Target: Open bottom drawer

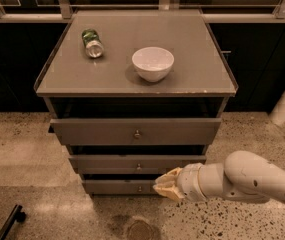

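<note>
Gripper (165, 185) at bottom drawer (113, 186) — open floor (77, 215) below

A single arm (247, 174) is seen at the lower right, cased in smooth, matte off-white shells of rounded, tubular shape. The thick forearm shell is joined to a narrower wrist (198, 182), which is built of short cylindrical rings in the same off-white. A few small dark dots are seen on the forearm shell; whether they are screws or holes cannot be told. The gripper (166, 186), placed low in the view just right of centre, is coloured a pale yellowish tan, darker than the arm.
</note>
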`<state>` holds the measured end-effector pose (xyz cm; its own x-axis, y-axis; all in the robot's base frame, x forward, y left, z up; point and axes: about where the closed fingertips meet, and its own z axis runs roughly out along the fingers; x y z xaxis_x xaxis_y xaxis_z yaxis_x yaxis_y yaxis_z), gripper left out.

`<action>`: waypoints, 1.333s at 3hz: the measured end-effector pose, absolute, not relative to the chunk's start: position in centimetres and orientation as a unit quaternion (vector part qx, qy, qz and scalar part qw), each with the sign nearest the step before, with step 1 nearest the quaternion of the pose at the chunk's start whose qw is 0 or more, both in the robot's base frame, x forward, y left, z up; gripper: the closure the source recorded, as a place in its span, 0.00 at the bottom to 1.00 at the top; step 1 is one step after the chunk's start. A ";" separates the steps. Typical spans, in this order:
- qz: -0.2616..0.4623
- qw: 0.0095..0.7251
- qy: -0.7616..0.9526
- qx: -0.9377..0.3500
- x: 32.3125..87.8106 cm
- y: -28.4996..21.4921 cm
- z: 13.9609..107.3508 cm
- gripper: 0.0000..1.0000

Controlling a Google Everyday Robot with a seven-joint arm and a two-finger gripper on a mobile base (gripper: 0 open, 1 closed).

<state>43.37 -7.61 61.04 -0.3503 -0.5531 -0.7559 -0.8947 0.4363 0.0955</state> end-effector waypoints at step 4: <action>0.238 0.450 0.791 -0.340 46.5 -11.3 49.6 1.00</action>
